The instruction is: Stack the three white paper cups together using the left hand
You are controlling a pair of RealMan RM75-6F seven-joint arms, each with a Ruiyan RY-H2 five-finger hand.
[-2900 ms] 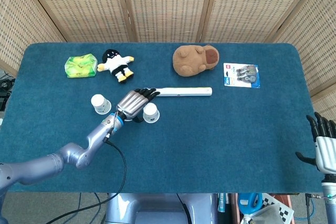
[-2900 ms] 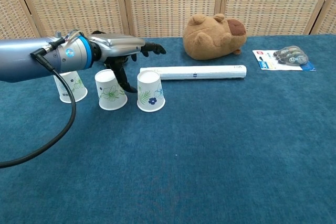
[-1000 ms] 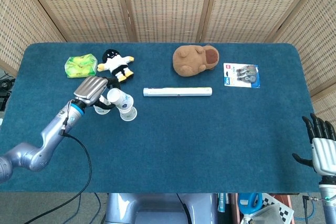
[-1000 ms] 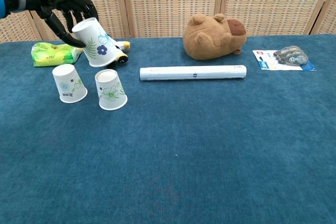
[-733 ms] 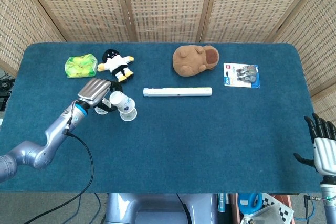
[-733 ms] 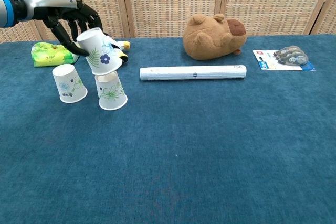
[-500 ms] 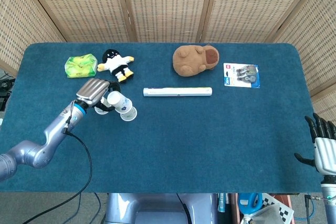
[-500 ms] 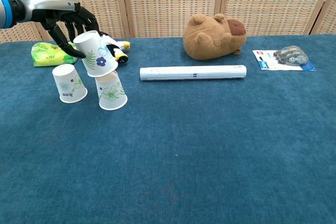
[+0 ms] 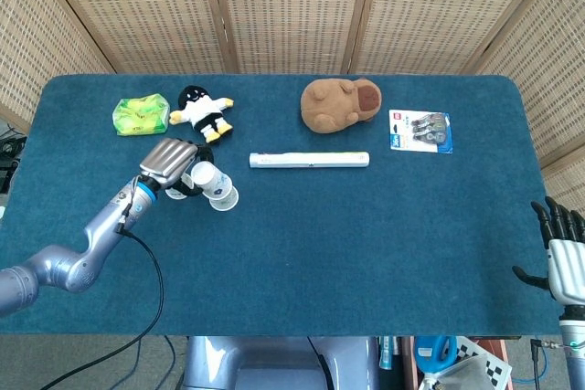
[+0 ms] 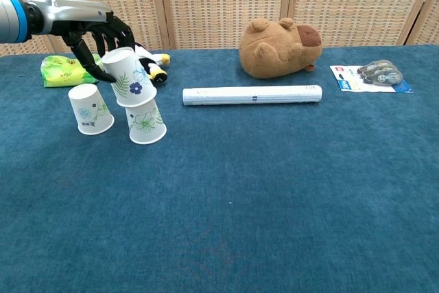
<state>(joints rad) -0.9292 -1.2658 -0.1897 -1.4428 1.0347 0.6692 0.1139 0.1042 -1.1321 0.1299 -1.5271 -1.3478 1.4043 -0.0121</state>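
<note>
Left robot hand (image 10: 96, 36): fingers clamped on an upturned white paper cup (image 10: 129, 76), tilted, its mouth over the base of a second upturned cup (image 10: 145, 121) standing on the blue bench (image 10: 274, 190); third cup (image 10: 90, 108) upturned just left of that pair, apart from it. Right robot hand (image 9: 564, 248): at the bench's near right corner, fingers apart, holding nothing; white roll (image 10: 252, 94), brown plush (image 10: 278, 48), small doll (image 9: 203, 113), green packet (image 9: 139, 116) and blister pack (image 10: 371, 77) lie along the far side.

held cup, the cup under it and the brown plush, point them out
held cup (image 10: 127, 78), chest view, printed side wall
cup under it (image 10: 146, 122), chest view, flowered side wall
brown plush (image 10: 278, 49), chest view, middle of body
</note>
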